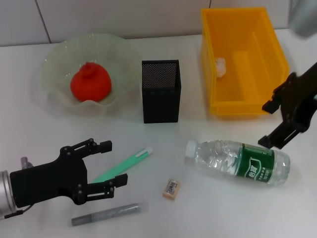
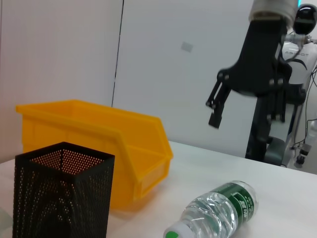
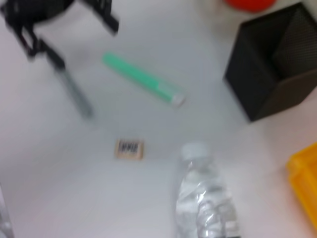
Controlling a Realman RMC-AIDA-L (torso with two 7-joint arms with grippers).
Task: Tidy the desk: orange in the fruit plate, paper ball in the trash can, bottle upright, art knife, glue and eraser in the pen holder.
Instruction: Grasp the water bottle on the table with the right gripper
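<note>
Bottle [image 1: 237, 161] lying on its side on the desk, in front of the bin [image 1: 243, 62]. Right gripper [image 1: 283, 120] above its base end, jaws spread, empty. Left gripper [image 1: 105, 170] wide open over the green stick [image 1: 124, 164]. Orange [image 1: 90, 83] in plate [image 1: 54, 59]; eraser [image 1: 171, 189] near holder [image 1: 161, 91].

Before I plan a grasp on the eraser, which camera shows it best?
The head view: the eraser lies in full sight on the table between the green stick and the bottle, label up. The right wrist view shows it blurred. The left wrist view does not show it.
</note>
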